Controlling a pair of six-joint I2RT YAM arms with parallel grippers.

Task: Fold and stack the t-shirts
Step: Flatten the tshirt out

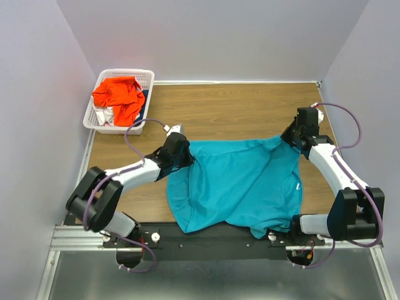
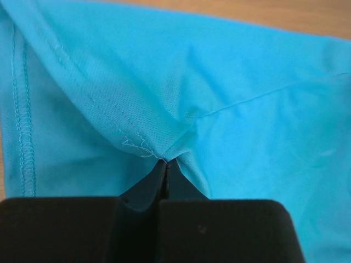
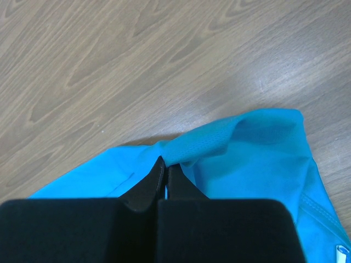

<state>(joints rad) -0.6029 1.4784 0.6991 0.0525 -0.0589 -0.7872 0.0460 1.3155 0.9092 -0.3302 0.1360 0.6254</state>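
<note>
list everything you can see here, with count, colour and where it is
teal shirt: one, teal-blue, spread on the table between the two grippers
orange shirt: one, orange-red, bunched on top in the basket
white cloth: at least one piece, white, under the orange shirt in the basket
basket: one, white lattice, far left corner of the table
table: one, brown wood grain
left arm: one, white and black, reaching in from the near left
right arm: one, white and black, along the right side
left gripper: one, black, shut on the teal shirt
right gripper: one, black, shut on the teal shirt
</note>
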